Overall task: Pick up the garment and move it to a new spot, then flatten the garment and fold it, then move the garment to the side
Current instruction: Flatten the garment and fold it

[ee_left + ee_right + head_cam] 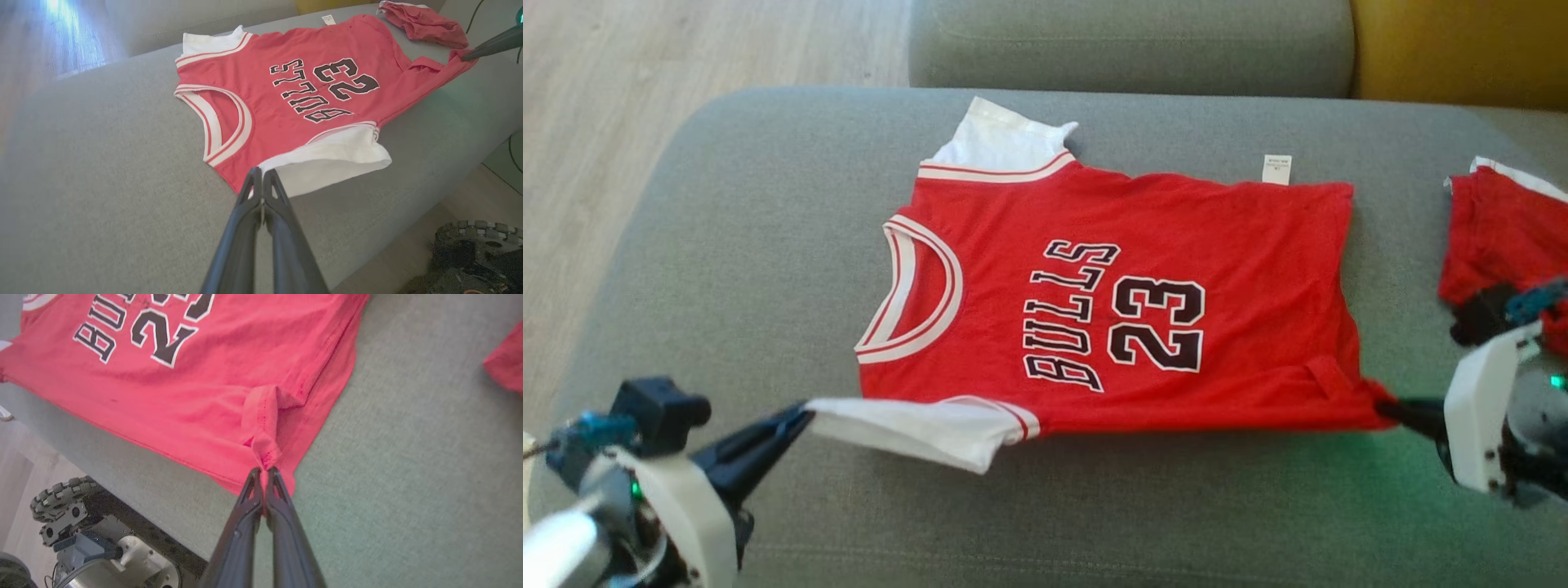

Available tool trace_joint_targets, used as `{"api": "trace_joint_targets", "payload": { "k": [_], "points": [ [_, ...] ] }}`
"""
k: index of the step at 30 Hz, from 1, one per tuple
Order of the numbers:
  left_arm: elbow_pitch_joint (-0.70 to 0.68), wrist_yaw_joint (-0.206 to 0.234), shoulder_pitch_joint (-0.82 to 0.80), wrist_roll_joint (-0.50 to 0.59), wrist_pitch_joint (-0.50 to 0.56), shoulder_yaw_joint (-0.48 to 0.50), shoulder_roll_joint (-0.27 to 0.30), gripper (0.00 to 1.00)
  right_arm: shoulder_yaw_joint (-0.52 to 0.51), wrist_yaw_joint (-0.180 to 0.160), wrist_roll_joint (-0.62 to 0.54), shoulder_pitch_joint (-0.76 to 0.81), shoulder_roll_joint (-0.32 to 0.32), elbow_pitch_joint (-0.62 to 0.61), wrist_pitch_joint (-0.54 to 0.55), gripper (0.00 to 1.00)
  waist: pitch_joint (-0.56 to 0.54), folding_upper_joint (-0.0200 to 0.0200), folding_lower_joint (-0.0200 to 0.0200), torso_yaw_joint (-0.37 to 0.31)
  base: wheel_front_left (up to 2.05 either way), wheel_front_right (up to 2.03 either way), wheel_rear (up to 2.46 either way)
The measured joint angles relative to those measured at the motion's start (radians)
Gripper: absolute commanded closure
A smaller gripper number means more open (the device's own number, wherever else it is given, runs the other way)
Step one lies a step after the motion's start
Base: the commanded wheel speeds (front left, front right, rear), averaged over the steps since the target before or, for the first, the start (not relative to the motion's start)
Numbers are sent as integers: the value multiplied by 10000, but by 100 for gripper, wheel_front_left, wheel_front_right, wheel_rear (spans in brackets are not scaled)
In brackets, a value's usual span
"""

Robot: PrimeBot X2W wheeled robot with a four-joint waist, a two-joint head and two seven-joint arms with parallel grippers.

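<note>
— Where is the red basketball jersey (pixel 1127 302) with the white sleeves and black "BULLS 23" lettering?

— It lies spread nearly flat, print up, on the grey fabric sofa seat (pixel 727 245). The neckline points toward the robot's left and the hem toward its right. A small white label (pixel 1277 169) pokes out at the far edge.

— And the grippers?

— The left gripper (pixel 805 411) has its two dark fingers pressed together on the tip of the near white sleeve (pixel 915 429), which is stretched to a point. The right gripper (pixel 1384 406) pinches the near hem corner, where the red cloth bunches into a small fold.

— Anything else nearby?

— A crumpled red garment (pixel 1503 237) with white trim lies on the same seat. It is just beyond the right gripper and apart from the jersey. Pale wooden floor (pixel 605 82) shows past the sofa's left end.
</note>
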Motion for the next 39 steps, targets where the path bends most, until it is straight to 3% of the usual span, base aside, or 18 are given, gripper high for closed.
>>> {"api": "trace_joint_targets", "payload": {
  "k": [11,16,29,39],
  "points": [
    [769,-4,-2266,759,10,-73,-589,100,-491,0,-1244,-1357,955,606,-232,100,948,0,0,-318,0,0,0],
    [1467,-8,-3317,924,13,-546,-926,100,-545,0,-1695,-2046,1384,1039,-345,100,1432,0,0,-466,0,0,0],
    [3459,-15,-5556,817,-299,-2021,-1488,100,-134,0,-1883,-2972,2042,1921,-752,100,2118,0,1,-931,0,0,0],
    [4926,-15,-6738,531,-871,-2934,-2094,100,472,0,-1760,-3452,2182,2401,-1206,100,2380,0,1,-1061,0,0,0]
  ]
}}
